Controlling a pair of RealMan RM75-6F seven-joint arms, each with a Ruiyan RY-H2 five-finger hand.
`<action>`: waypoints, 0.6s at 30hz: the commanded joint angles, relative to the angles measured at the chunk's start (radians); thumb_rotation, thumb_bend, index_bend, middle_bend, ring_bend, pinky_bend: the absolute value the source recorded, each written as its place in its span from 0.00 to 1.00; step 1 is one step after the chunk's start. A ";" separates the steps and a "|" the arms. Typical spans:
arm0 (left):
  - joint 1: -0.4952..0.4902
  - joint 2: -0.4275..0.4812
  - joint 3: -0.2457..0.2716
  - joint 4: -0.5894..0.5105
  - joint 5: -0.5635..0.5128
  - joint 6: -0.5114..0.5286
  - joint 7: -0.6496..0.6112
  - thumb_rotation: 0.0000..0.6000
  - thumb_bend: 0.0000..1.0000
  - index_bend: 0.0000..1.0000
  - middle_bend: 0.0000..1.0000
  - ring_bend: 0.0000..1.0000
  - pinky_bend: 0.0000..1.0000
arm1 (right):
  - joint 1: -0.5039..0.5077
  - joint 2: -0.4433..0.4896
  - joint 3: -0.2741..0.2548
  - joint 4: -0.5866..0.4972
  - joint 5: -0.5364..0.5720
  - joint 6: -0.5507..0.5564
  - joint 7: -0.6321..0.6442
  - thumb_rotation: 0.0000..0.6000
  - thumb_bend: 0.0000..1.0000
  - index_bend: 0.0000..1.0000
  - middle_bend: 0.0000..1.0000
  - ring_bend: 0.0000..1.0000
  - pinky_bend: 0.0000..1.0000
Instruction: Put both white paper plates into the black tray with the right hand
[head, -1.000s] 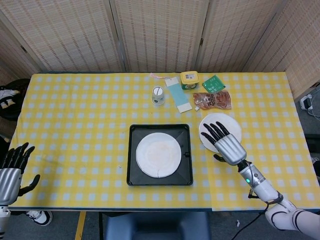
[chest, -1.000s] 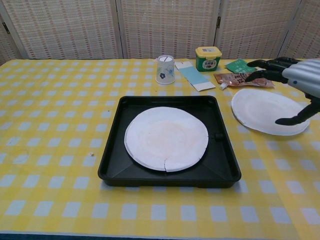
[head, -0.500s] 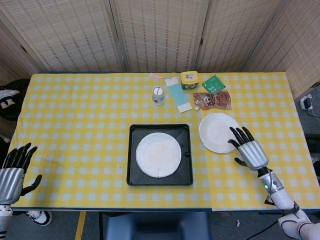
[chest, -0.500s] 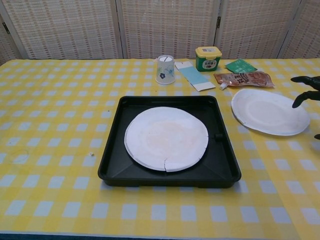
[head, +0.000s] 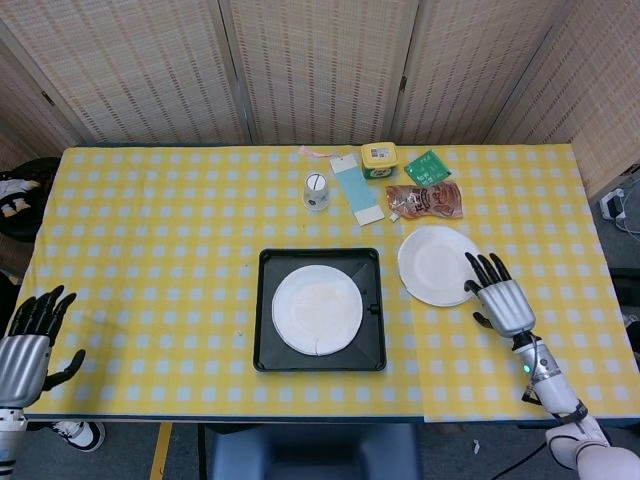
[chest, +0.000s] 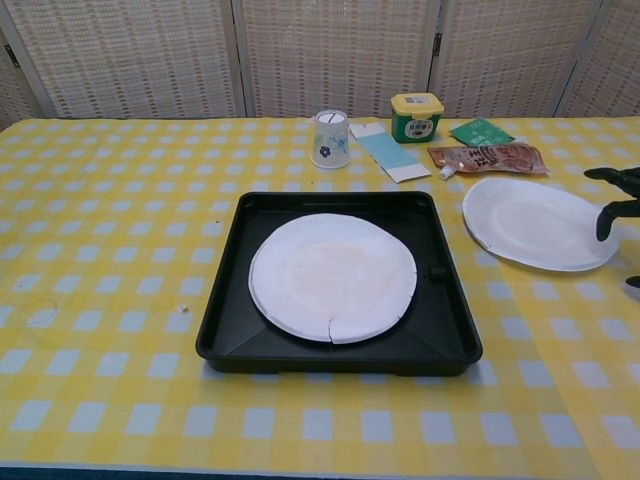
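**Right hand beside the loose plate**

Right hand empty, fingers spread, at right edge of second white paper plate on tabletop. First white paper plate inside black tray. Left hand empty, fingers apart.

Matt white paper plates, glossy black plastic tray, checked cloth tablecloth

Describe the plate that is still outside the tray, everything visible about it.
The plate is round, white and looks like thin paper, with a shallow raised rim and nothing on it. It lies flat on the yellow checked cloth, to the right of the black tray and apart from it, just in front of the brown sachet. The right hand is open at its right edge; whether the fingertips touch the rim cannot be told.
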 joint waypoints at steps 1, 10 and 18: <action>0.000 0.000 0.000 0.001 -0.001 -0.001 -0.001 1.00 0.37 0.00 0.00 0.00 0.00 | 0.015 -0.025 0.008 0.034 0.002 -0.026 0.024 1.00 0.23 0.44 0.00 0.00 0.00; -0.001 0.000 -0.003 0.003 -0.006 -0.001 -0.001 1.00 0.37 0.00 0.00 0.00 0.00 | 0.037 -0.065 0.018 0.090 0.005 -0.061 0.055 1.00 0.29 0.46 0.00 0.00 0.00; 0.000 0.000 -0.005 0.004 -0.010 0.001 0.003 1.00 0.37 0.00 0.00 0.00 0.00 | 0.049 -0.087 0.021 0.118 0.003 -0.077 0.063 1.00 0.37 0.49 0.01 0.01 0.00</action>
